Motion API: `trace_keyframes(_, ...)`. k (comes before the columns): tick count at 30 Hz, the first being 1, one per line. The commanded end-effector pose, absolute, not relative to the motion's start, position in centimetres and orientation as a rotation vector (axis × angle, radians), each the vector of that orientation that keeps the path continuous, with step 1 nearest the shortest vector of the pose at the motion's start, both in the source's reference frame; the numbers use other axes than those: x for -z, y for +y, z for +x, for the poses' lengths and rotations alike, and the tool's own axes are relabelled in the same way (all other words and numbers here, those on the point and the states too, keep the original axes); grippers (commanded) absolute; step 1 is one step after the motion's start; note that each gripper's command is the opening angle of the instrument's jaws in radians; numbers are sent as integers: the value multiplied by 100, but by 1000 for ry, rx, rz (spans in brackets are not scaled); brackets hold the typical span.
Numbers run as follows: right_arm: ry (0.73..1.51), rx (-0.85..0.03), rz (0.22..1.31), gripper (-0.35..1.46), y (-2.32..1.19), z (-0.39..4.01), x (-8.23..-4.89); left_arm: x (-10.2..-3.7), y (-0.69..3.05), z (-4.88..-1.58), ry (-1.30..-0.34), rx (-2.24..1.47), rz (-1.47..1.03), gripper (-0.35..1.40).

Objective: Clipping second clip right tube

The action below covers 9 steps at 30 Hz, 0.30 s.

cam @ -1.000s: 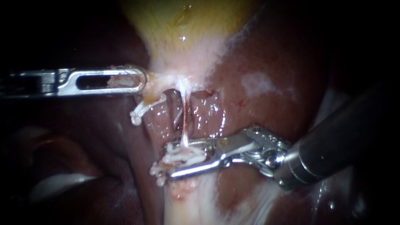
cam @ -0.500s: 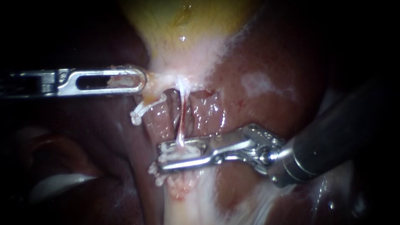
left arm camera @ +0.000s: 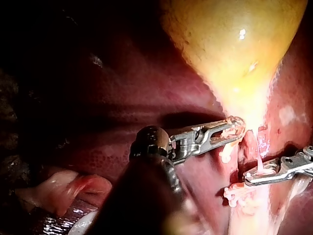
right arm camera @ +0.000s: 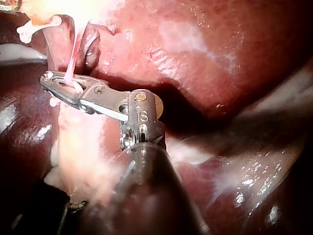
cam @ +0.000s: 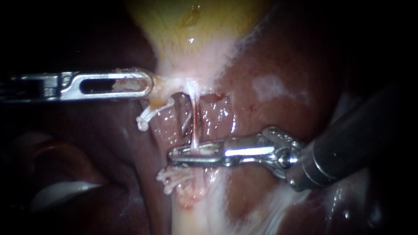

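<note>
Dark red, wet liver (cam: pixel 270 65) is filling the background, with the yellow gallbladder (cam: pixel 191 35) hanging in from the top and narrowing to a pale neck. A thin pale-pink tube (cam: pixel 194 126) is running from that neck straight down the endoscope view, so its long axis is standing nearly vertical, one end pointing up at the gallbladder and the other down toward whitish tissue. The right instrument (cam: pixel 172 154) is reaching in from the right and lying almost level, crossing the tube at close to a right angle. Its jaws are pressing nearly together and pinching the tube at its lower end; the right wrist view is showing the tube (right arm camera: pixel 73 54) passing into them. A white knobbly piece (cam: pixel 172 179) is sitting just below those jaws. The left instrument (cam: pixel 148 85) is coming in level from the left, its slotted jaws clamping the gallbladder's neck and holding it to the side.
</note>
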<state>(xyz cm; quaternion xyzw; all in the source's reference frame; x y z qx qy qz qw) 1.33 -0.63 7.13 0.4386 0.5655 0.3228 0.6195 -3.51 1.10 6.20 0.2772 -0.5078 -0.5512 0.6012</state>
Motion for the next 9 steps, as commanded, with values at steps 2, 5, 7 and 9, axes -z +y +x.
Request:
trace_keyframes(2,1300,-743,1009,-35,-63,133,-714,-620,109,-351,-1177,1277,641,-35)
trace_keyframes(5,1300,-743,1008,-35,-63,133,-714,-620,109,-351,-1177,1277,641,-35)
trace_keyframes(7,1300,-744,1008,-35,-62,133,-715,-620,109,-351,-1177,1277,641,-35)
trace_keyframes(9,1300,-744,1008,-35,-61,132,-716,-621,109,-351,-1177,1277,641,-35)
